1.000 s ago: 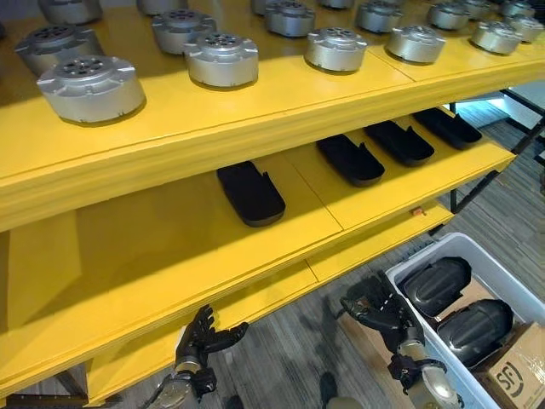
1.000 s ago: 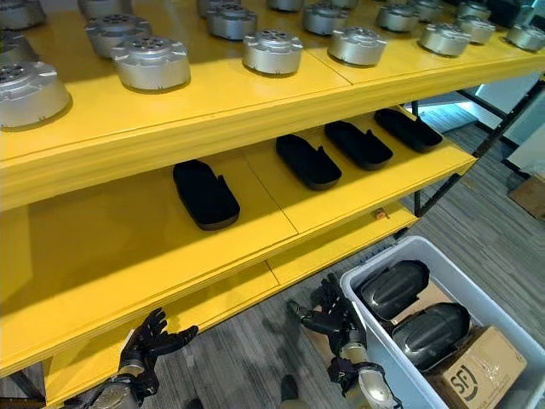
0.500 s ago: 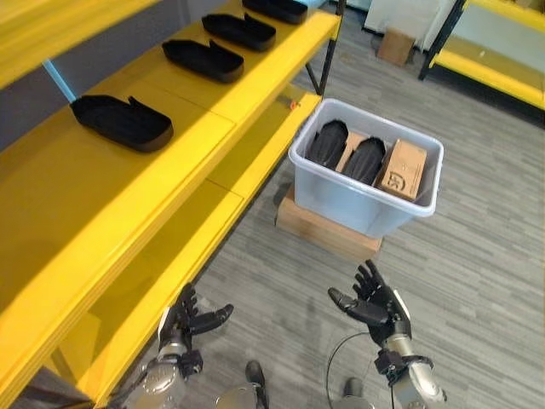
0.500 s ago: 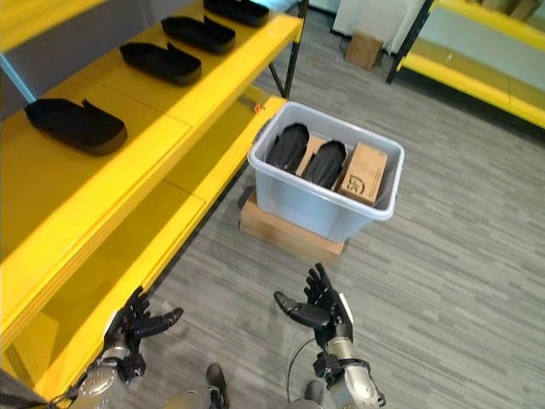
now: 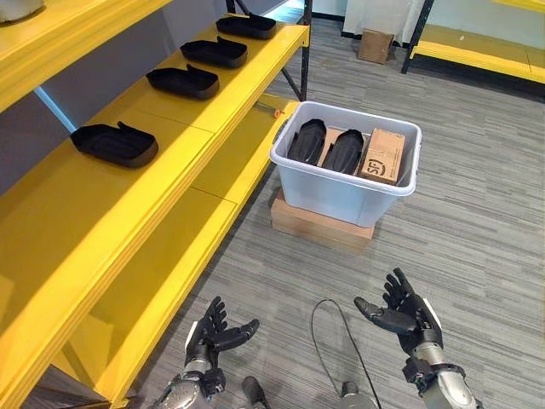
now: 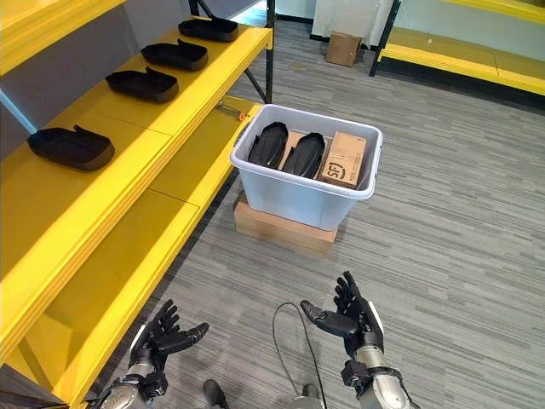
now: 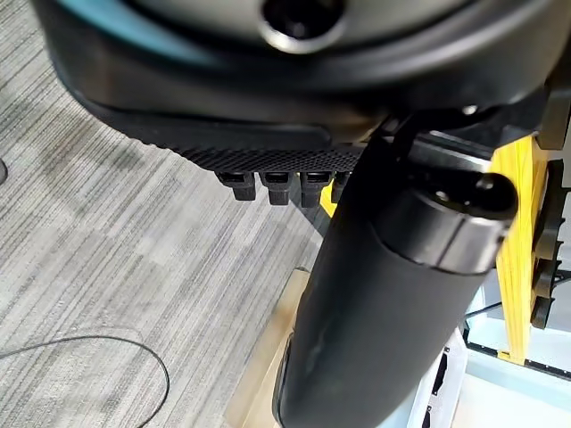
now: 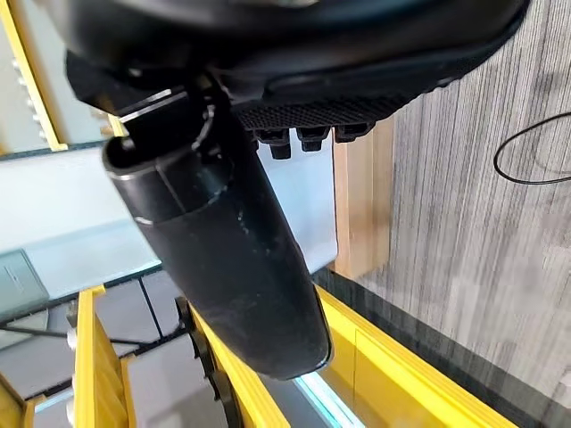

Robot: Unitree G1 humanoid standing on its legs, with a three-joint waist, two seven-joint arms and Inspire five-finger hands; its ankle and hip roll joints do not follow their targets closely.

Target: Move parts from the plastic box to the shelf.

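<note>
Hands empty: your left hand (image 5: 213,339) and right hand (image 5: 407,313) hover low with fingers spread, well short of the plastic box (image 5: 341,189). Two dark parts (image 5: 324,147) lie inside it, beside the shelf (image 5: 196,141), whose near end has room.

The plastic box (image 5: 345,192) hides the lower parts of the two black parts (image 5: 325,145) standing in it, and of the cardboard carton (image 5: 384,156) beside them; its bottom cannot be seen. The wooden block (image 5: 319,228) under the box shows its front face. The yellow shelf (image 5: 128,196) runs off the picture's edge on the robot's left. In the left wrist view the left robot hand (image 7: 375,294) covers most of the box, and the fingertips (image 7: 268,185) show as mere stubs.
</note>
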